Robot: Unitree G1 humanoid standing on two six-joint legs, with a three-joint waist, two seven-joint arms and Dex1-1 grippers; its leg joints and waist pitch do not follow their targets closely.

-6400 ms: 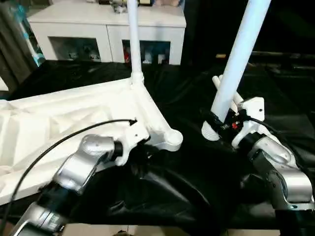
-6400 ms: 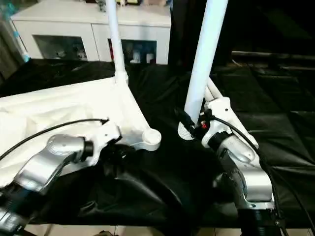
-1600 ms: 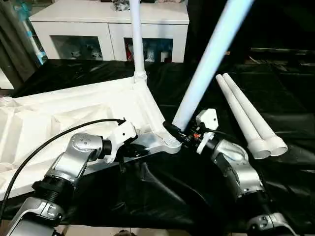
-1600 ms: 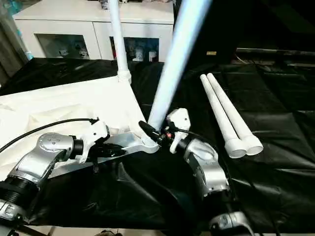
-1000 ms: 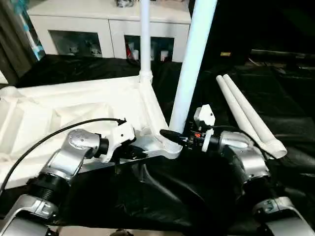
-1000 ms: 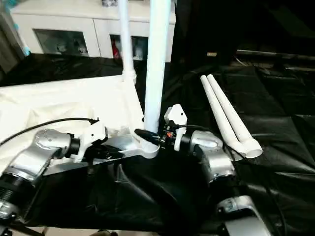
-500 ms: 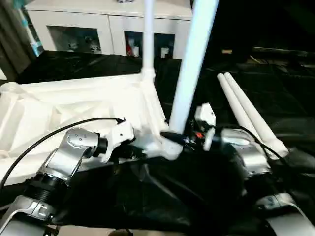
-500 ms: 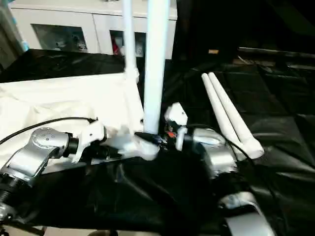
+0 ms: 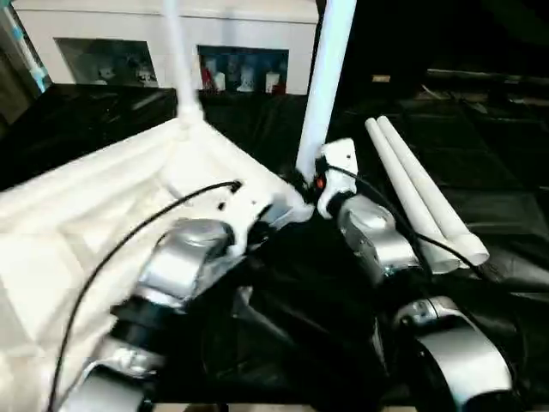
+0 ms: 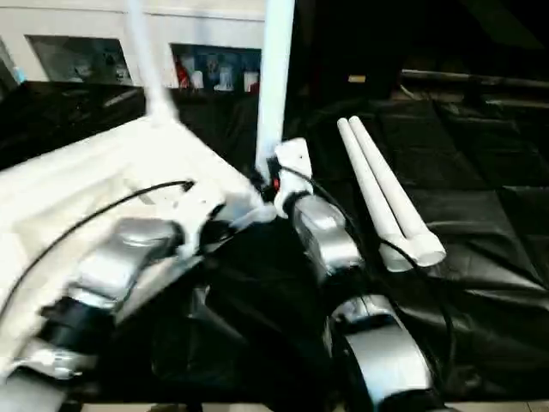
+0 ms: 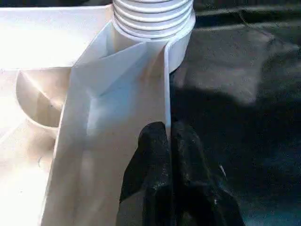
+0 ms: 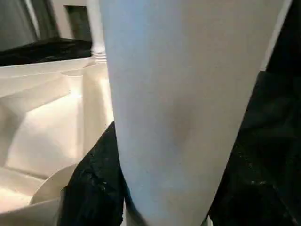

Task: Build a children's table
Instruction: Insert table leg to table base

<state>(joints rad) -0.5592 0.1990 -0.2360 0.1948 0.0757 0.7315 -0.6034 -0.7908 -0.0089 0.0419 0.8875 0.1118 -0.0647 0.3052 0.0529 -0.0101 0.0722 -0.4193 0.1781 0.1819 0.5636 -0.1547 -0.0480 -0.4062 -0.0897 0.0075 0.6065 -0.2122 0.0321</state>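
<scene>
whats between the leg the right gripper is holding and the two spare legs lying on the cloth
In the left eye view, the right gripper's silver wrist and its black cable, over the black cloth, lie between the held leg and the two loose legs. The right gripper and its wrist sit at the held leg's base.

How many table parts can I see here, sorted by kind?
Tabletop: 1
Legs standing upright at the tabletop's corners: 2, the far one and the near one held by the right gripper
Legs lying loose on the black cloth: 2
Total: 5 parts
</scene>
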